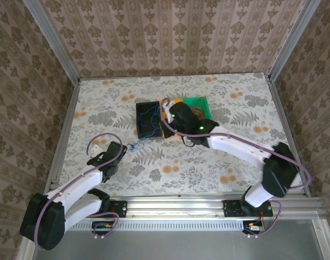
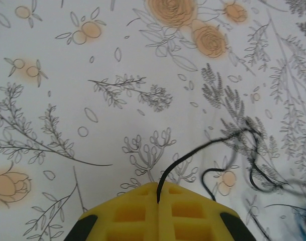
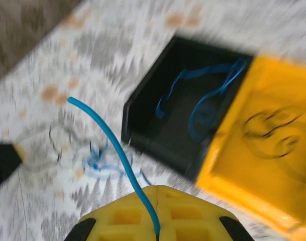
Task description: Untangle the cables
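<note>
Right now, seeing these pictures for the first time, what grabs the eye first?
The right gripper is shut on a blue cable arching upward, near a black bin holding blue loops and a yellow bin holding a black coil. The left gripper is shut on a black cable that trails off to a tangle on the flowered tabletop.

Black bin [image 3: 142, 118], yellow bin [image 3: 233, 155], apparently adjoining
</note>
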Controlling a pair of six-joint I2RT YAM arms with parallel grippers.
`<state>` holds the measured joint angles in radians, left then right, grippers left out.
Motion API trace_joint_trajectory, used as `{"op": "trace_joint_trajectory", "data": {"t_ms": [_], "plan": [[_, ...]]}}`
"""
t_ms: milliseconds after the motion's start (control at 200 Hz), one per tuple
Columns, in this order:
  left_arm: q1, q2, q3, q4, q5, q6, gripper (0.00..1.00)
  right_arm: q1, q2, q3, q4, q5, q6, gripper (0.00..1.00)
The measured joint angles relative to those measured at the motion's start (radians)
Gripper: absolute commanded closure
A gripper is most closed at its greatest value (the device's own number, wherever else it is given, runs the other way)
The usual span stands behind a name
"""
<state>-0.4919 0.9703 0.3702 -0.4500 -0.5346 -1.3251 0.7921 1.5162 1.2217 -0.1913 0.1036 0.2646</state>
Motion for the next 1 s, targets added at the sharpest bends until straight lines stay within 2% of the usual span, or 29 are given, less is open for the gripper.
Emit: {"op": "trace_joint_trajectory", "data": {"t_ms": [120,285,455,640,805,1000], "plan": [[0.002,0.018,0.000,-0.039,-0.005,-0.043,1.00,-0.029,-0.147,-0.019,0.031,0.178,0.008,1.00],[0.002,0.027,0.016,-0.138,-0.024,-0.116,1.00,-0.103,-0.272,-0.050,0.053,0.388,0.039,1.00],[0.005,0.029,0.064,-0.230,-0.053,-0.174,1.00,-0.263,-0.366,-0.110,0.039,0.489,0.107,1.00],[0.016,0.029,0.075,-0.238,-0.061,-0.161,1.00,-0.425,-0.444,-0.178,0.008,0.476,0.151,1.00],[0.016,0.029,0.074,-0.103,-0.037,-0.060,1.00,-0.434,-0.472,-0.185,0.011,0.398,0.124,0.99],[0.011,0.061,0.061,0.031,-0.007,-0.039,1.00,-0.422,-0.462,-0.134,0.015,0.261,0.093,0.99]]}}
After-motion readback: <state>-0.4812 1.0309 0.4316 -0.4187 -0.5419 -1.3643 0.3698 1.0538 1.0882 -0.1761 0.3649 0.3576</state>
